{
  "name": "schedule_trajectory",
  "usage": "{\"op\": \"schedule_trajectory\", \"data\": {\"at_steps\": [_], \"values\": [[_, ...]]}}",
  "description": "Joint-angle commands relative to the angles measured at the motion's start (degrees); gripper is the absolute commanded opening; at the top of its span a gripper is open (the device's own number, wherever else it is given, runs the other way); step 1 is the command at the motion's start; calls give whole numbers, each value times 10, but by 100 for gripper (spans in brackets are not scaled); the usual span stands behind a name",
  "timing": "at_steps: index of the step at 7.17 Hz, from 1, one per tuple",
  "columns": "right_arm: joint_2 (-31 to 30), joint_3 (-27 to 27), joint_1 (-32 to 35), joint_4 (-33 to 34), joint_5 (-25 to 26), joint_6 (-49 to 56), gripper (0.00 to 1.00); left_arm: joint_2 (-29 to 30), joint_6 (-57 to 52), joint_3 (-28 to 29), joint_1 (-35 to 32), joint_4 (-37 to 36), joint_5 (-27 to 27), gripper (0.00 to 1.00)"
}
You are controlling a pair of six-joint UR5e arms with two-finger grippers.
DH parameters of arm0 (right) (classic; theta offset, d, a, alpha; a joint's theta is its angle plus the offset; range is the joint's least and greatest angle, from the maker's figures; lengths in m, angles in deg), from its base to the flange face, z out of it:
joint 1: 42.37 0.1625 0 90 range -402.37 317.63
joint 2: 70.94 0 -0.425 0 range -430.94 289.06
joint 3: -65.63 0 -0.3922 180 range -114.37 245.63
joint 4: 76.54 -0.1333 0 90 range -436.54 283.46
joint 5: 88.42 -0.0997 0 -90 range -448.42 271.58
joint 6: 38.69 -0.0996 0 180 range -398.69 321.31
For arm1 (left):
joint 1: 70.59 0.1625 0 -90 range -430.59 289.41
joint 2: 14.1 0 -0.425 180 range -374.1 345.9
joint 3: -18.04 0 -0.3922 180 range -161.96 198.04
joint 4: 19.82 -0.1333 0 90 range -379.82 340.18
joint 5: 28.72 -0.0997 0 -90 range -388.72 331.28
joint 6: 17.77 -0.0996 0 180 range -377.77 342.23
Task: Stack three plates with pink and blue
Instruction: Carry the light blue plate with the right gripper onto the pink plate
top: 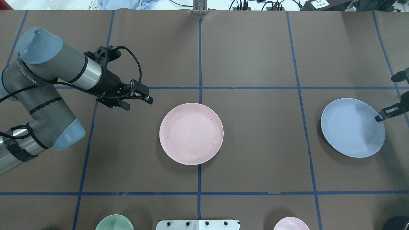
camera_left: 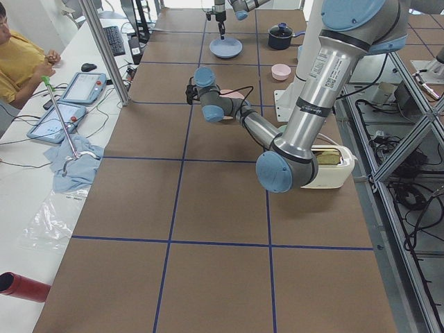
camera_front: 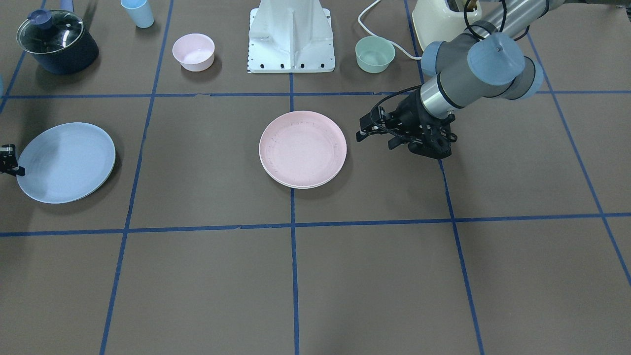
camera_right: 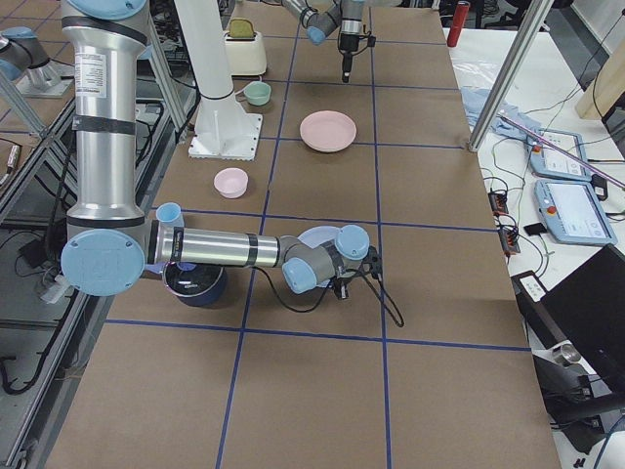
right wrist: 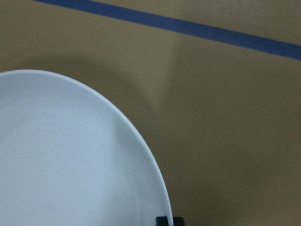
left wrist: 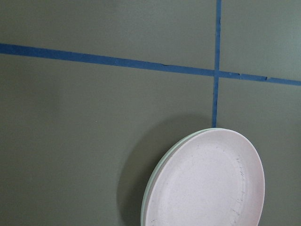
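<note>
The pale pink plate [camera_front: 302,148] [top: 191,133] [left wrist: 207,183] lies at the table's centre on top of a pale green plate, of which only the rim [camera_front: 291,185] [left wrist: 149,190] shows. My left gripper [camera_front: 374,140] [top: 140,105] is open and empty, just beside the pink plate and apart from it. The pale blue plate [camera_front: 66,162] [top: 351,127] [right wrist: 70,155] sits alone far on my right. My right gripper [top: 378,118] [camera_front: 17,170] [right wrist: 164,221] points down with its tips together on that plate's outer rim. I cannot tell whether the plate is lifted.
Along the robot's side stand a small pink bowl [camera_front: 193,52], a mint-green bowl [camera_front: 374,54], a lidded dark pot [camera_front: 56,42], a blue cup [camera_front: 138,12], the white robot base [camera_front: 292,39] and a cream appliance [camera_front: 438,22]. Blue tape lines grid the brown table.
</note>
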Motion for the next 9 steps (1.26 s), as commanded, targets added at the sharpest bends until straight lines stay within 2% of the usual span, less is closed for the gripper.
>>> {"op": "schedule_trajectory", "data": {"at_steps": [1, 2, 3, 5, 7, 9], "values": [[1, 62, 1, 0, -39, -54, 0, -1, 0, -2, -1, 0, 0, 100], [18, 92, -2, -1, -36, -152, 0, 0, 0, -2, -4, -1, 0, 100], [35, 114, -15, 0, -36, -204, 0, 0, -1, -2, -12, 0, 3, 100], [86, 138, -89, 0, 0, -322, 0, -1, -2, -6, -39, -1, 5, 100], [170, 164, -208, 1, 95, -521, 0, -10, -7, -5, -55, -1, 11, 100], [230, 165, -299, 8, 178, -621, 0, -16, -9, -2, -62, -1, 12, 100]]}}
